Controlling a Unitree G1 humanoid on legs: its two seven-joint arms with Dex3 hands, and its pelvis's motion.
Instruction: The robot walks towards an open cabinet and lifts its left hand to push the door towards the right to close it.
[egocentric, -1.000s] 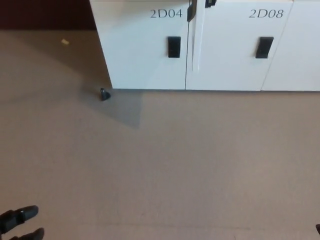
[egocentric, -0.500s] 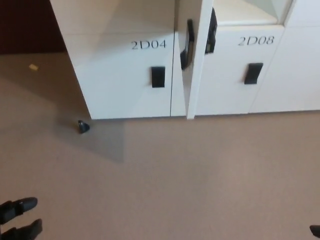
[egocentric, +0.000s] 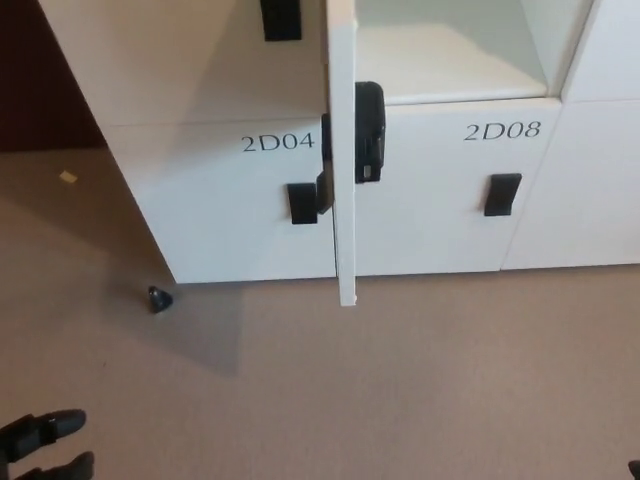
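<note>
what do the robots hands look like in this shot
Only a little shows. The left hand appears at the bottom left corner as two thick, rounded black fingers with a matte finish and segmented joints. A tiny dark sliver at the bottom right edge may be the right hand. No cables or markings are visible.

Cabinet (egocentric: 430, 215): white, black handles, dark lettering. Open door (egocentric: 343, 150): white, black latch. Floor (egocentric: 400, 380): plain beige. Left hand (egocentric: 40, 445), 8 o'clock: black.

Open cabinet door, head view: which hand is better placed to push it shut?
Left, probably. The left hand shows at the lower left, on the side of the door that must be pushed rightward. The door stands edge-on, open compartment to its right. The right hand barely shows.
</note>
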